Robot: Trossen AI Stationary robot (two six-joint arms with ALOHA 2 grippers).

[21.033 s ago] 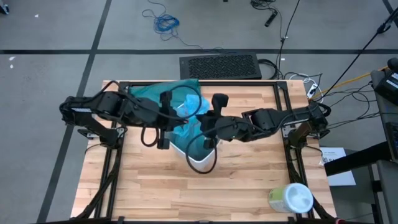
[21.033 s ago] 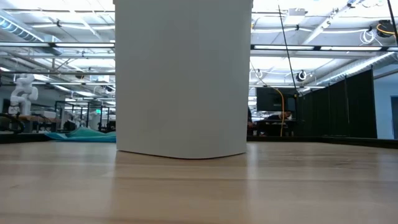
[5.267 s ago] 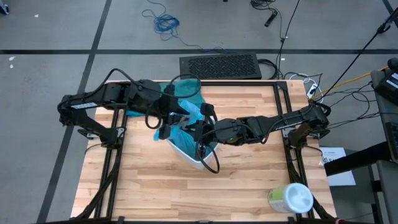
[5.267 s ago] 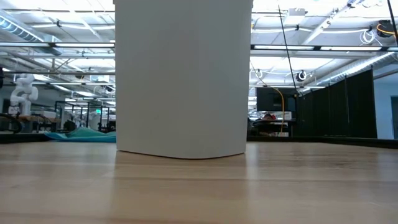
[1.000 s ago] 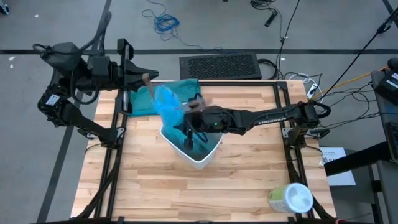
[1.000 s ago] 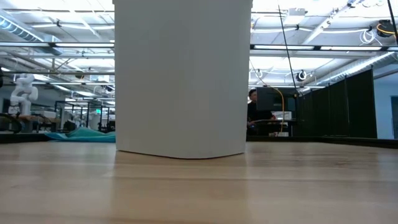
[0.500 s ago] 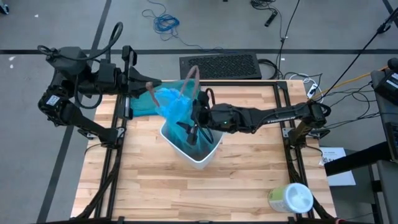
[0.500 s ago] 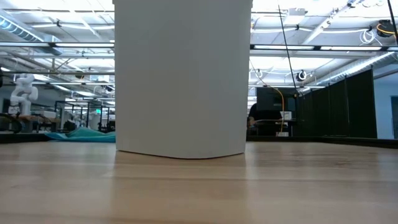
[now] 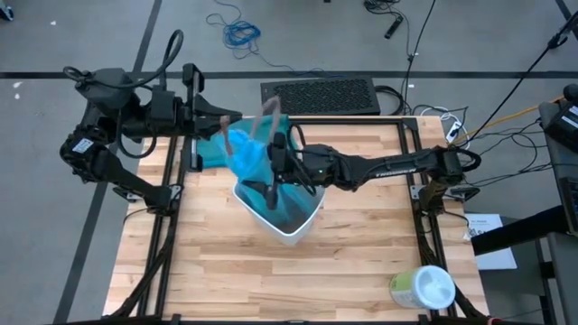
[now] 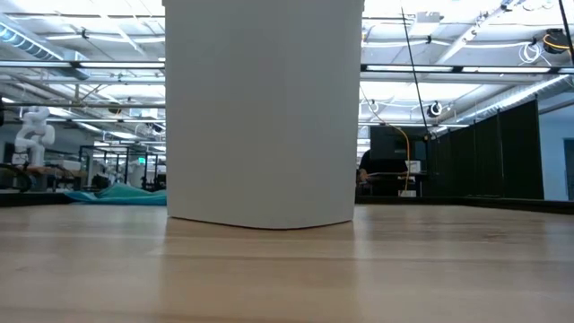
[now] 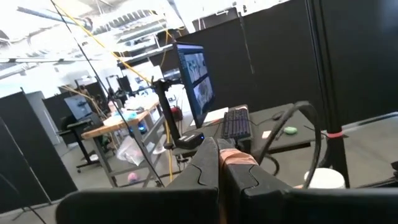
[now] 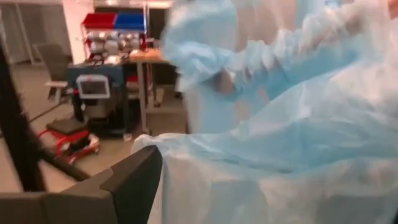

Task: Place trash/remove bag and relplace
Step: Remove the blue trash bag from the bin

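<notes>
Right claw [image 9: 274, 173] hung over the far-left side of the white bin's [image 9: 293, 232] mouth with its jaws spread wide, gripping nothing; the bag [image 9: 245, 152] was crowded right up against it, and one dark finger [image 12: 134, 177] showed at the edge of the blue film [image 12: 292, 143]. My left claw [image 9: 228, 118] was up at the desk's [image 9: 361, 262] far-left corner, jaws pressed together. The bag was drawn out long and narrow, its long axis running from inside the bin toward that corner, its upper end pointing at my left claw's tips. Whether any film was actually pinched there, I could not tell. The bag's lower part lay down inside the bin, which stood near the middle of the desk; I could see nothing else in it. A darker teal bag [image 9: 206, 152] lay flat along the far-left edge, and a wipes tub [image 9: 422, 287] stood at the near-right corner.
</notes>
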